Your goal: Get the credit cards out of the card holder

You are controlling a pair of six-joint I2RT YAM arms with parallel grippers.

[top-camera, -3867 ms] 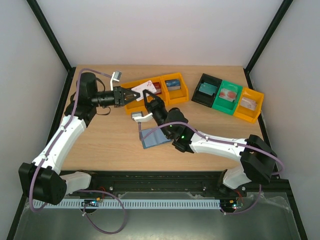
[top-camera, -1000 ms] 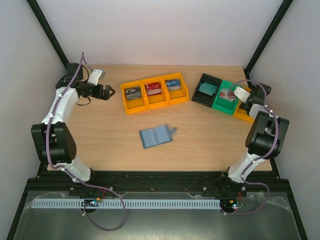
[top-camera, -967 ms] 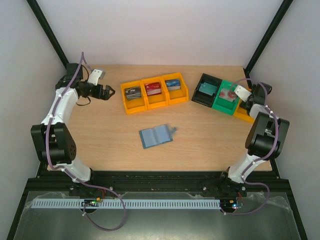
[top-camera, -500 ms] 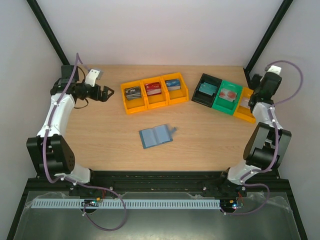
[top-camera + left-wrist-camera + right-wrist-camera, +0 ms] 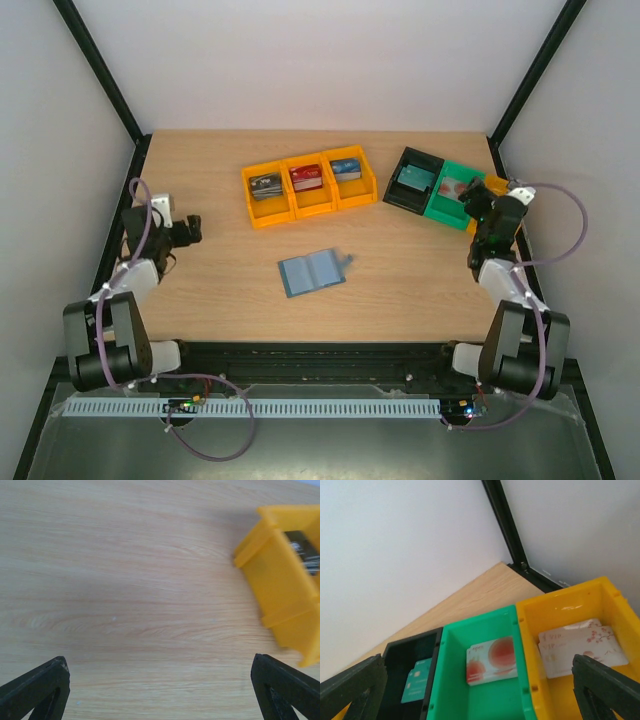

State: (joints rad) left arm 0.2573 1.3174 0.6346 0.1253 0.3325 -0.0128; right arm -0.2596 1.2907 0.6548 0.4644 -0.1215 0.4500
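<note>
The teal-blue card holder (image 5: 312, 271) lies open and flat mid-table, with no gripper near it. Credit cards lie in the bins: a red-and-white one (image 5: 492, 661) in the green bin (image 5: 515, 630), a teal one (image 5: 416, 681) in the black bin (image 5: 395, 650), pale ones (image 5: 580, 647) in the yellow bin (image 5: 570, 597). My left gripper (image 5: 190, 230) hangs open over bare wood at the left edge, its fingers (image 5: 35, 690) far apart. My right gripper (image 5: 472, 203) is open and empty above the right-hand bins.
A row of three yellow bins (image 5: 308, 195) with cards stands behind the holder; its end (image 5: 285, 595) shows in the left wrist view. Black frame posts (image 5: 507, 525) and white walls close the back corners. Both arms are folded back at the table's sides.
Both arms have drawn back toward the near edge. The left gripper left the row of yellow bins; the right one swung down above the right bins. The holder has not moved.
</note>
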